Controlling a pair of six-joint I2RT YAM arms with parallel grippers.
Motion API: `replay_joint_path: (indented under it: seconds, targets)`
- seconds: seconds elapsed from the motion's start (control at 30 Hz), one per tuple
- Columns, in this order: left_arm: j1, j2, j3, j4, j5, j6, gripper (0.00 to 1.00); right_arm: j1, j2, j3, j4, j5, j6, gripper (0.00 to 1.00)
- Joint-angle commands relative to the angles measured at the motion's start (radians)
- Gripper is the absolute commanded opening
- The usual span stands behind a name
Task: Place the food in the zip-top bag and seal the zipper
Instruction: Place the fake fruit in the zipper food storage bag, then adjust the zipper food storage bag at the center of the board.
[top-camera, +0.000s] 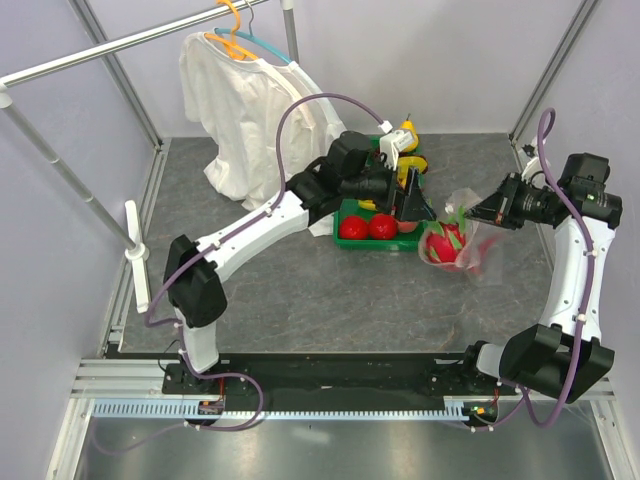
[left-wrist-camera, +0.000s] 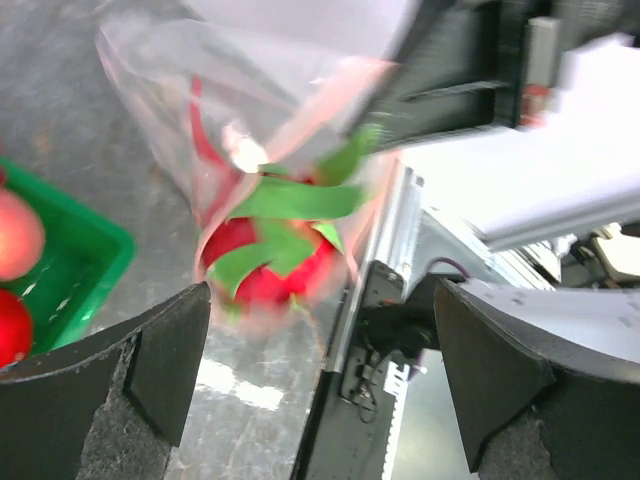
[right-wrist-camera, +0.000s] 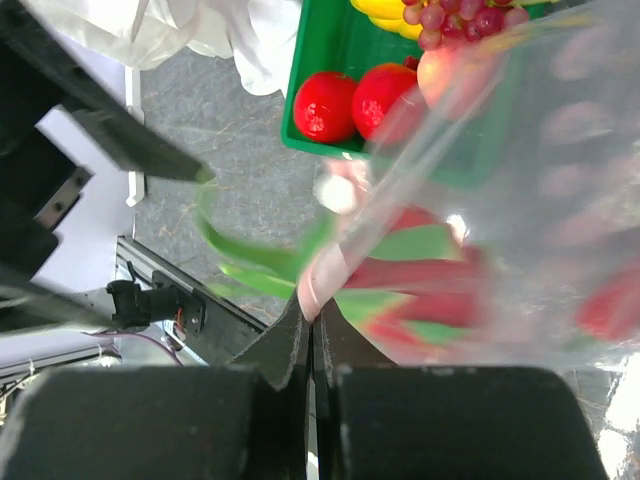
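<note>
The clear zip-top bag (top-camera: 472, 240) hangs right of the green tray, and the pink-red dragon fruit (top-camera: 444, 244) with green tips sits inside it. My right gripper (top-camera: 480, 213) is shut on the bag's pale pink zipper strip (right-wrist-camera: 325, 270) and holds the mouth up; its jaws (right-wrist-camera: 312, 320) pinch the strip. My left gripper (top-camera: 412, 205) is open and empty just left of the bag. In the left wrist view the dragon fruit (left-wrist-camera: 270, 250) shows through the bag (left-wrist-camera: 200, 90) beyond the spread fingers (left-wrist-camera: 150, 370). The banana bunch (top-camera: 414, 168) lies in the tray.
The green tray (top-camera: 348, 215) holds round red fruits (top-camera: 367, 227), grapes (right-wrist-camera: 460, 15) and a yellow pear (top-camera: 405, 130). A white shirt (top-camera: 250, 110) hangs on a rail at the back left. The arm bases' rail (top-camera: 330, 385) runs along the near edge.
</note>
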Motion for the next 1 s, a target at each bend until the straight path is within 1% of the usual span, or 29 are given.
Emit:
replay_joint_path:
  seconds: [0.0, 0.13, 0.2, 0.33, 0.5, 0.57, 0.6, 0.67, 0.8, 0.97]
  targets:
    - [0.026, -0.113, -0.098, 0.117, 0.059, -0.036, 0.96, -0.004, -0.025, 0.055, 0.023, -0.053, -0.003, 0.0]
    - [0.083, -0.142, -0.187, 0.118, 0.021, -0.089, 0.84, -0.004, -0.023, 0.054, 0.025, -0.067, 0.002, 0.0]
    - [0.083, -0.129, -0.192, 0.072, 0.025, -0.082, 0.75, -0.004, -0.022, 0.051, 0.025, -0.072, 0.007, 0.0]
    - [0.061, -0.106, -0.225, 0.063, 0.036, -0.105, 0.74, -0.004, -0.022, 0.049, 0.029, -0.08, 0.011, 0.0]
    - [0.064, -0.087, -0.336, 0.095, 0.027, -0.174, 0.67, -0.004, -0.022, 0.063, 0.032, -0.09, 0.017, 0.0]
    - [0.066, -0.093, -0.397, 0.156, 0.048, -0.212, 0.65, -0.004, -0.022, 0.069, 0.034, -0.103, 0.017, 0.0]
    - [0.064, -0.098, -0.417, 0.178, 0.053, -0.223, 0.64, -0.004, -0.022, 0.069, 0.032, -0.116, 0.043, 0.0]
    - [0.063, -0.098, -0.457, 0.265, 0.077, -0.264, 0.61, -0.004, -0.025, 0.07, 0.031, -0.13, 0.048, 0.0]
    - [0.057, -0.051, -0.445, 0.319, 0.128, -0.326, 0.52, -0.004, -0.037, 0.058, 0.049, -0.147, 0.066, 0.0]
    - [0.044, -0.008, -0.439, 0.37, 0.121, -0.398, 0.52, -0.004, -0.04, 0.054, 0.066, -0.138, 0.085, 0.0]
